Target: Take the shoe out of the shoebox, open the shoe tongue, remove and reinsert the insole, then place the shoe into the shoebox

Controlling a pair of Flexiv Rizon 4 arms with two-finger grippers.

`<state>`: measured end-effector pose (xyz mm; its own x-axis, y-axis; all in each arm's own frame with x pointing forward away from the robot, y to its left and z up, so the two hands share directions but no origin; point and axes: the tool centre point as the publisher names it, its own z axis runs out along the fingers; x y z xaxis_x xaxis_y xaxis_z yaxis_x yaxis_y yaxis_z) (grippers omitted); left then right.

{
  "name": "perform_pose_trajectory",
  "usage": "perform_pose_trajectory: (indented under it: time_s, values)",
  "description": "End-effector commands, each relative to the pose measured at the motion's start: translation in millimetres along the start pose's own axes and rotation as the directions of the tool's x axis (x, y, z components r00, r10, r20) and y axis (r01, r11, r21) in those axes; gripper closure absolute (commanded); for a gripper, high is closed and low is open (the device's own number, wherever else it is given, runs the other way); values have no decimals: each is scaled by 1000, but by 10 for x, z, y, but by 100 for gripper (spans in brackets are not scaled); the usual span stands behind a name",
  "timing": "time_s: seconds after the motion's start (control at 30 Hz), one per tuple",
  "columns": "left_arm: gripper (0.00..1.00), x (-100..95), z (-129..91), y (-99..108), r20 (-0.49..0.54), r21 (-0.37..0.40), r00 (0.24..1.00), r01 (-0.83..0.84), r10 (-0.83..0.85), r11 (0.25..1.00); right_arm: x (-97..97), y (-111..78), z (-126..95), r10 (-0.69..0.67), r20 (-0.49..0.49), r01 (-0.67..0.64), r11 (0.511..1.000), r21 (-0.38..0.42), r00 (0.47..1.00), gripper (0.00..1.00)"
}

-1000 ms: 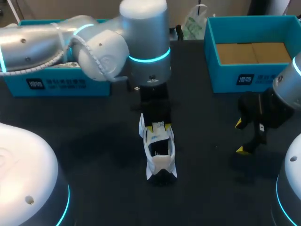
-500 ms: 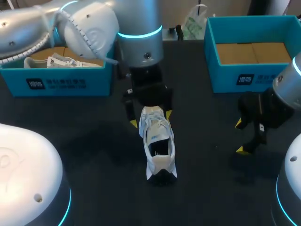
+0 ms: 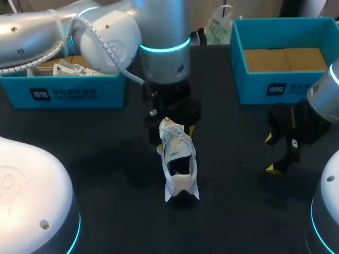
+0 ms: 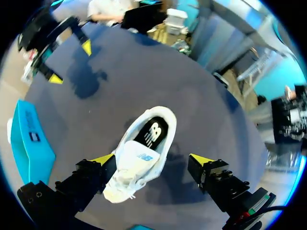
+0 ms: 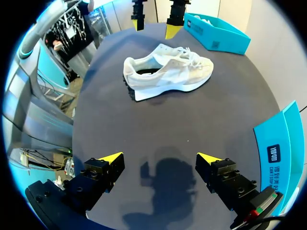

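A white sneaker [image 3: 178,159] stands upright on the black table, heel toward the near edge. Its dark insole [image 4: 151,134] shows inside the white sneaker [image 4: 136,165]. My left gripper [image 3: 174,138] hangs open just above the toe end. In the left wrist view the left gripper [image 4: 152,159] straddles the forefoot, which lies close against one finger and well apart from the other. My right gripper [image 3: 272,153] hovers open and empty to the right of the shoe. The right wrist view shows the right gripper [image 5: 160,158] well short of the sneaker [image 5: 168,72].
A teal shoebox [image 3: 69,92] at the back left holds another white shoe [image 3: 66,69]. A second teal shoebox [image 3: 265,87] at the back right has only brown cardboard on its floor. Both arm bases fill the near corners.
The left gripper has opened and let go of the shoe's tongue area, and now straddles the toe end. The shoe has stayed put. The right arm has not moved.
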<state>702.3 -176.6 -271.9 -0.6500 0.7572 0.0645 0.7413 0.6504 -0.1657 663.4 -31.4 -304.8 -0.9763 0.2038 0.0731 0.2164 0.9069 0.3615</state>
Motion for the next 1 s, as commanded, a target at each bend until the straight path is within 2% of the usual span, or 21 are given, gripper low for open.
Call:
perform_pose_trajectory:
  time_s: [0.03, 0.17, 0.23, 0.3, 0.33, 0.37, 0.4, 0.73, 0.87, 1.0]
  values:
    - [0, 76, -9, -60, 108, -153, 965, 255, -241, 955, 11, -2, -2, 0, 2, 0, 1000, 1, 1000, 0]
    - [0, 131, 88, -157, 38, -92, 953, 304, -301, 948, 11, -2, -2, 0, 2, 0, 1000, 1, 1000, 0]
    - [0, 152, 127, -224, 2, -94, 939, 343, -344, 935, 11, -2, -2, 0, 2, 0, 1000, 1, 1000, 0]
    - [0, 171, 155, -284, 26, -123, 912, 408, -409, 904, 11, -2, -2, 0, 2, 0, 1000, 1, 1000, 0]
    - [0, 194, 168, -331, 14, -113, 900, 434, -435, 894, 11, -2, -2, 0, 2, 0, 1000, 1, 1000, 0]
    - [0, 237, 166, -376, 38, -116, 907, 420, -419, 900, 11, -2, -2, 0, 2, 0, 1000, 1, 1000, 0]
    - [0, 287, 146, -401, 109, -134, 908, 417, -405, 899, 11, -2, -2, 0, 2, 0, 1000, 1, 1000, 0]
    - [0, 306, 162, -414, 93, -121, 911, 412, -402, 903, 11, -2, -2, 0, 2, 0, 1000, 1, 1000, 0]
    - [0, 344, 197, -442, 46, -76, 873, 488, -486, 869, 11, -2, -2, 0, 2, 0, 1000, 1, 1000, 0]
    - [0, 400, 260, -541, 54, -81, 821, 571, -568, 817, 11, -2, -2, 0, 2, 0, 1000, 1, 1000, 0]
